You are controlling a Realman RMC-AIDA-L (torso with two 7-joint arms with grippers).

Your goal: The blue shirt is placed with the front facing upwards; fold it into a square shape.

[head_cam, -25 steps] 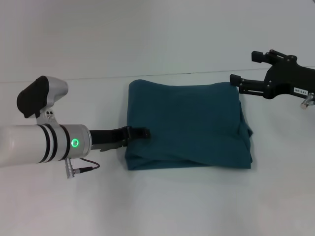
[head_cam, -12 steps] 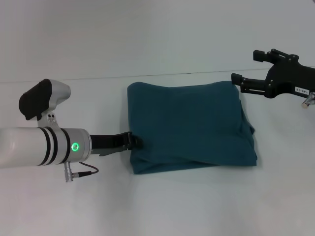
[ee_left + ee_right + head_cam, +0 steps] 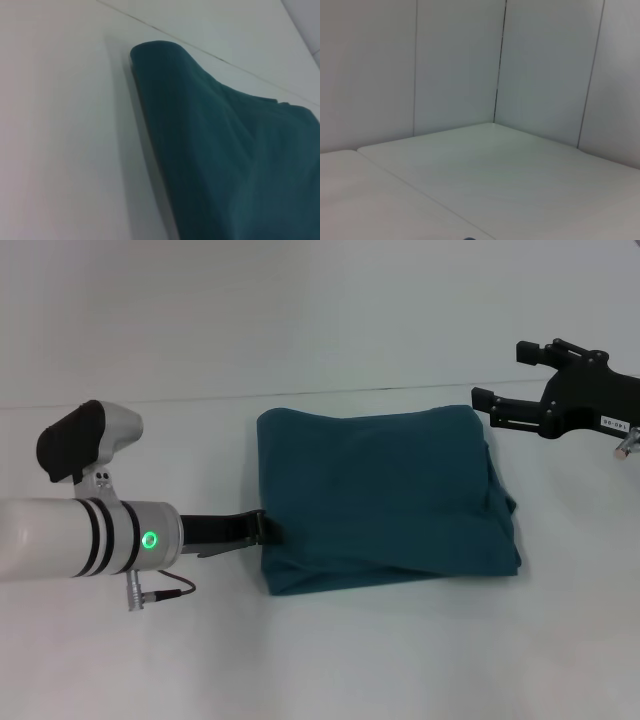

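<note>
Since the shirt (image 3: pixel 385 498) lies mid-table as a near-square bundle (plain side up), folding looks nearly finished. The left gripper (image 3: pixel 262 529) touches its left edge, grip unclear; the right gripper (image 3: pixel 500 380) hovers open far right. Next: tidying edges.

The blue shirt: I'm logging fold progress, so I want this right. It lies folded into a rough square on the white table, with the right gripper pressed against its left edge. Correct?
Not quite. It is the left gripper that sits at the left edge of the blue shirt, as the head view shows. The right gripper hangs beyond the shirt's far right corner. The rest holds: the shirt lies folded into a rough square on the white table.
</note>
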